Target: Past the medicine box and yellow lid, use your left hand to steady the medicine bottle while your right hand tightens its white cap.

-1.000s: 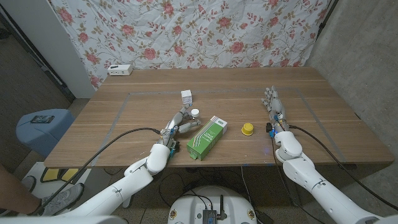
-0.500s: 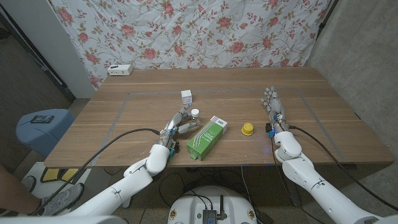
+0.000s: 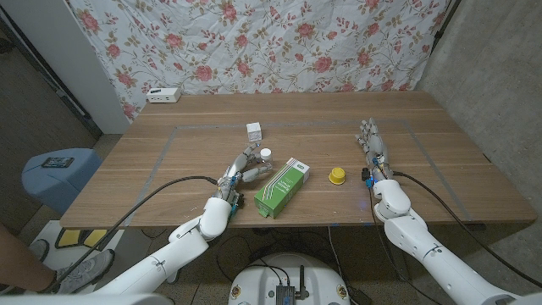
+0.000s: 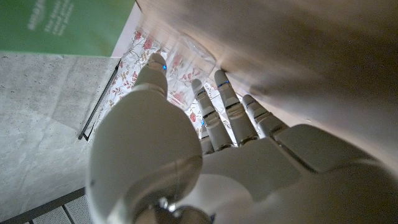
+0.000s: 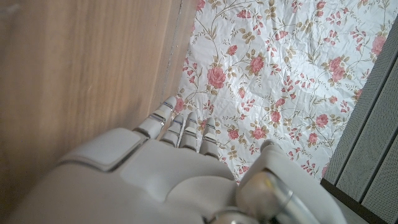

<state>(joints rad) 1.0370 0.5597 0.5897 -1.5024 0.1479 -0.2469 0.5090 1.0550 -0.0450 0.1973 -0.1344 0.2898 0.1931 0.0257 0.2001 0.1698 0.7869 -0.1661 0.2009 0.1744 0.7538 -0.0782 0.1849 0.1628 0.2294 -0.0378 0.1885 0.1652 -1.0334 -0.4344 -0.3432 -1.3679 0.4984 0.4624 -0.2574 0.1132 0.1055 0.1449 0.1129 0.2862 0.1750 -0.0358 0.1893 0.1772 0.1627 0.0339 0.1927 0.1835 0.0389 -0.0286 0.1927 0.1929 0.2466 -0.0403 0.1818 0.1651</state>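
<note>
left hand at medicine bottle, right hand apart

Counted on the wooden table:

- One green-and-white cardboard medicine box, lying on its side.
- One small round yellow lid.
- One small clear medicine bottle with a white cap.
- One small white cube-shaped box, farther back.
- One white power strip, at the far left corner.
- Two white robot hands: left hand and right hand.

Beyond the table:

- One floral cloth backdrop.
- One blue round stool, bearing one dark flat object too small to identify.
</note>
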